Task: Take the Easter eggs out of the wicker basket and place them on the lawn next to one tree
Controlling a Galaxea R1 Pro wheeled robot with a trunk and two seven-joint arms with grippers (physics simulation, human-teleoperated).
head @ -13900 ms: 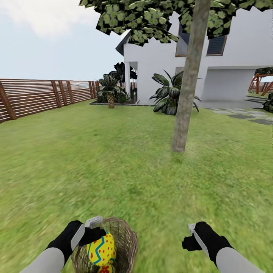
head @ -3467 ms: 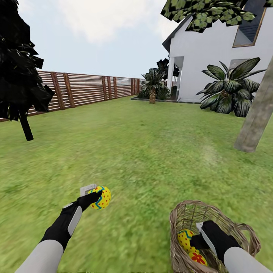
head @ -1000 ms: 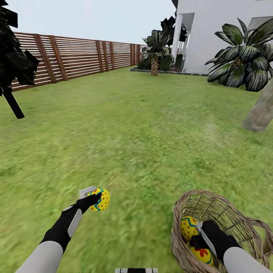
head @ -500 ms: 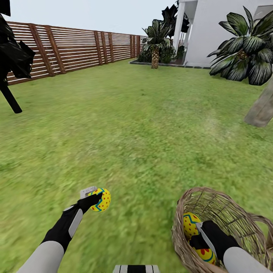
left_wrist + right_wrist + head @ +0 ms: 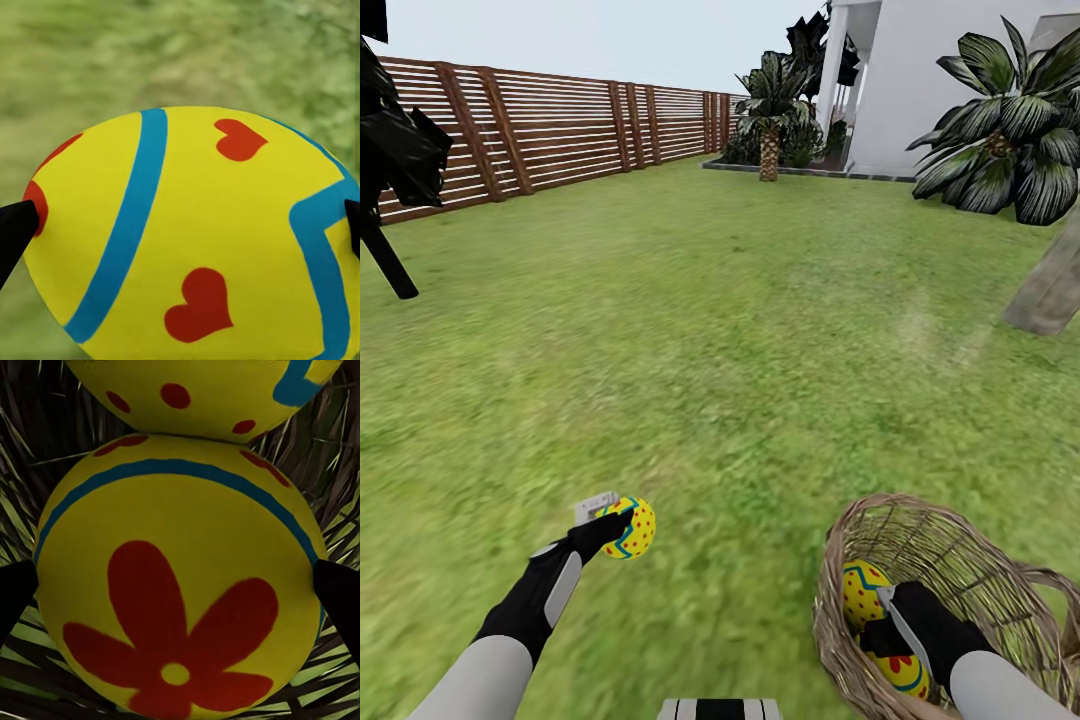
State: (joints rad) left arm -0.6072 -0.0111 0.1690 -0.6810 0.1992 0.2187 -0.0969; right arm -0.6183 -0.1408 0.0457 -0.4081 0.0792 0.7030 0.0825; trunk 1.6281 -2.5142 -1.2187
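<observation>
Your left gripper (image 5: 603, 522) is clamped on one egg (image 5: 628, 527); your right gripper (image 5: 878, 618), down in the basket (image 5: 960, 560) at lower right, brackets a flowered egg (image 5: 176, 585), grip unclear. Squeeze, lift.

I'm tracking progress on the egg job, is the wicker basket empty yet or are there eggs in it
Not empty. Two eggs sit in the wicker basket; the right gripper brackets one.

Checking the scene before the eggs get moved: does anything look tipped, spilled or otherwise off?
The wicker basket looks tilted, its mouth leaning toward the robot rather than upright. Nothing has spilled: two Easter eggs sit touching inside it. The left end effector holds a third egg over the lawn.
</observation>
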